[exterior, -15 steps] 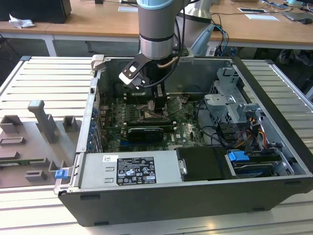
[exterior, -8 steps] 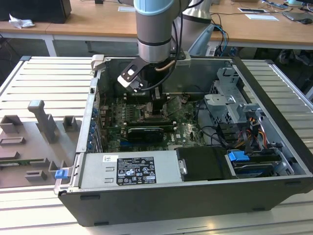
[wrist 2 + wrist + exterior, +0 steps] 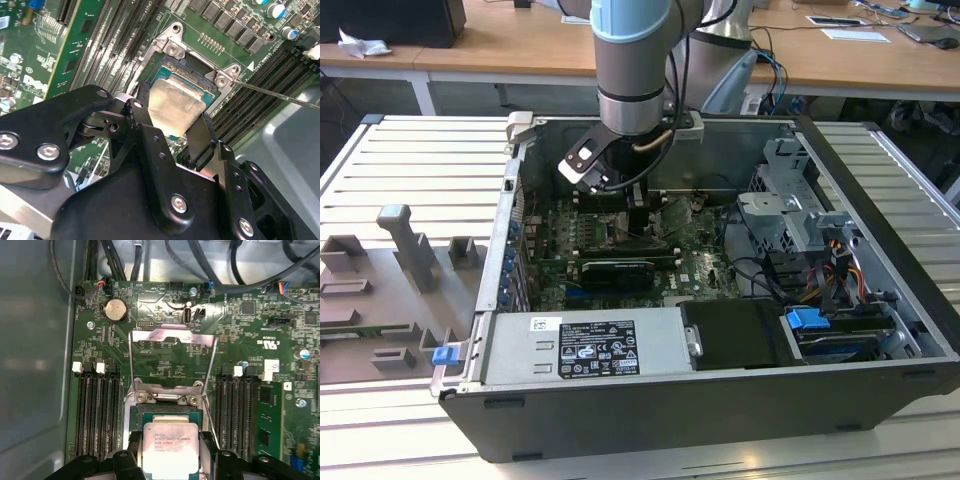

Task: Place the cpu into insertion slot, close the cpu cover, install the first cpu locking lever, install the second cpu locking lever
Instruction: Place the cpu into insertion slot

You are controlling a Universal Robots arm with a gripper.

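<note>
Your tool [image 3: 170, 119] pinches the cpu [image 3: 170, 446] by two sides and holds it flat, just over the insertion slot [image 3: 170, 411], so it can go in straight. The cpu cover [image 3: 172, 335] stands flipped up past the insertion slot, leaving it open.

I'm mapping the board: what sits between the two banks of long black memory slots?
In the first wrist view, the silver-rimmed square socket, with the pincer holding the pale flat square chip over it.

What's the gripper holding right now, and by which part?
The gripper pinches the cpu by two opposite edges, over the insertion slot.
</note>
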